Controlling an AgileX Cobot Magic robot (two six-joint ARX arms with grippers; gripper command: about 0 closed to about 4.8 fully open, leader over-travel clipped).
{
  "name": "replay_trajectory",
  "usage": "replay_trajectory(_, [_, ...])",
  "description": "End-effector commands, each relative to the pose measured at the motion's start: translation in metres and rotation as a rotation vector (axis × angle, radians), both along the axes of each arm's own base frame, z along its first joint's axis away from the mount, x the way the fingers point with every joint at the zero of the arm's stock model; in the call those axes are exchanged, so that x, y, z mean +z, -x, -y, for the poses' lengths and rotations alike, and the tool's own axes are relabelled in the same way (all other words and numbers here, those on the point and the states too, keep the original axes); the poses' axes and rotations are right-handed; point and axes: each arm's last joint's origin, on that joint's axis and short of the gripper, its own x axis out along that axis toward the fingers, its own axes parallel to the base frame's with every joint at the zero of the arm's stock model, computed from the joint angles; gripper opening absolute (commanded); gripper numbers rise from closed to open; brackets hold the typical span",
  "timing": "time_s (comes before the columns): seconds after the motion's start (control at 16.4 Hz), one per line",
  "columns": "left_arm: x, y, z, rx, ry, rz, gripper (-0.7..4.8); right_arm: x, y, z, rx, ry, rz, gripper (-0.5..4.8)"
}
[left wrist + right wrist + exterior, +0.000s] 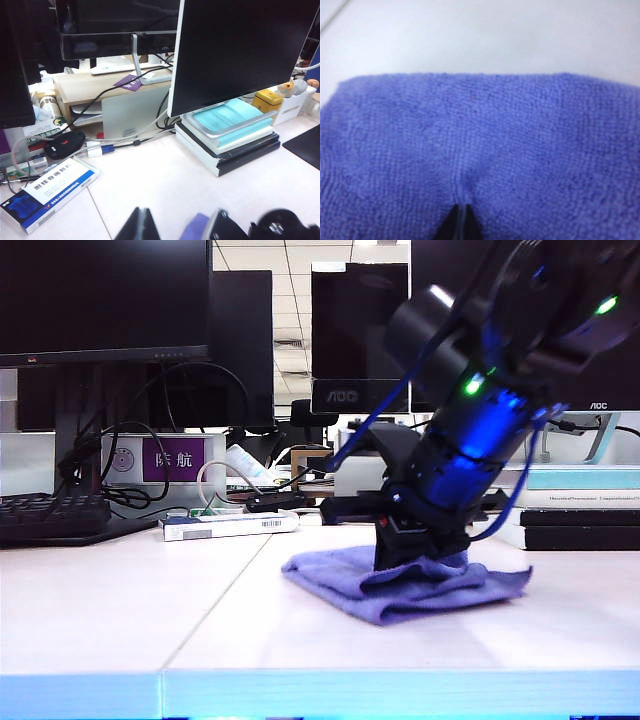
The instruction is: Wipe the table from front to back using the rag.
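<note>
Now: right gripper [460, 216] fingers pinch rag [485, 150] on table [470, 35] | left gripper [180, 227] fingers parted.

Bright ceiling panels behind dark monitors, blue glow along table [120, 600] edge, right wrist view soft-focused

Readable on the purple sign [172, 459] behind the keyboard — white characters 陈航. On the middle monitor [358, 335] bezel — AOC. Same brand, tiny, on the right monitor [597, 390]. Blue-and-white box [46, 192] — Chinese print, too blurred to read.
</note>
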Motion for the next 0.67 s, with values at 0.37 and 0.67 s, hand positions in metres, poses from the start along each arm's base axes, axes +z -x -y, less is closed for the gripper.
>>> replay_trajectory(0.37, [0.003,0.001,0.000,-0.004,0.005,0.018,-0.04,0.017,0.050,-0.009,0.059,0.037,0.003,-0.06])
replay_trajectory(0.67, [0.003,0.001,0.000,-0.005,0.006,0.019,-0.04,0.017,0.060,-0.005,0.056,0.080,-0.059,-0.05])
